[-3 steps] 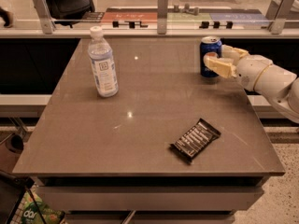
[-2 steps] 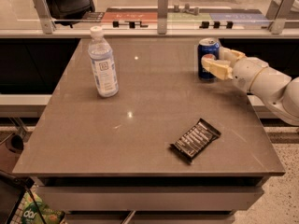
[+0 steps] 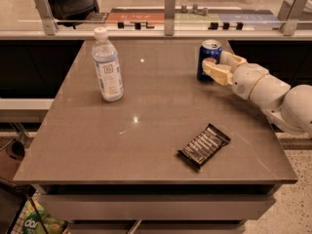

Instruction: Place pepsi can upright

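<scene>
The pepsi can, blue with a silver top, stands upright on the brown table near its far right side. My gripper reaches in from the right on a white arm and is shut on the can. One tan finger lies across the can's front right side. The other finger sits behind the can. The can's base appears to rest on the tabletop.
A clear water bottle with a white cap stands upright at the far left. A dark wrapped snack bar lies near the front right. A railing with posts runs behind the table.
My gripper and the pepsi can have shifted a little to the left together, away from the right edge. The bottle and snack bar have not moved.
</scene>
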Action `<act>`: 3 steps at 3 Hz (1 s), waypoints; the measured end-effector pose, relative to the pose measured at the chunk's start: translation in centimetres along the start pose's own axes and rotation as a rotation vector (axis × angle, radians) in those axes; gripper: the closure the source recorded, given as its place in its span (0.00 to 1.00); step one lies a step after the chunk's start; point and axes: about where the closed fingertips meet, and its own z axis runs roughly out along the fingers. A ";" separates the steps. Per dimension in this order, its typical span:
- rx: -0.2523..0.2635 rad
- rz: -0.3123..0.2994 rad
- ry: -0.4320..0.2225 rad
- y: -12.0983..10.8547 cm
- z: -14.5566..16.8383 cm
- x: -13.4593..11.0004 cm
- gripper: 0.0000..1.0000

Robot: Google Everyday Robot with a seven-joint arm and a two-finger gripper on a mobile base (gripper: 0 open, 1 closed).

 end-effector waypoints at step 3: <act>-0.010 -0.002 -0.001 0.4 0.4 -0.2 0.36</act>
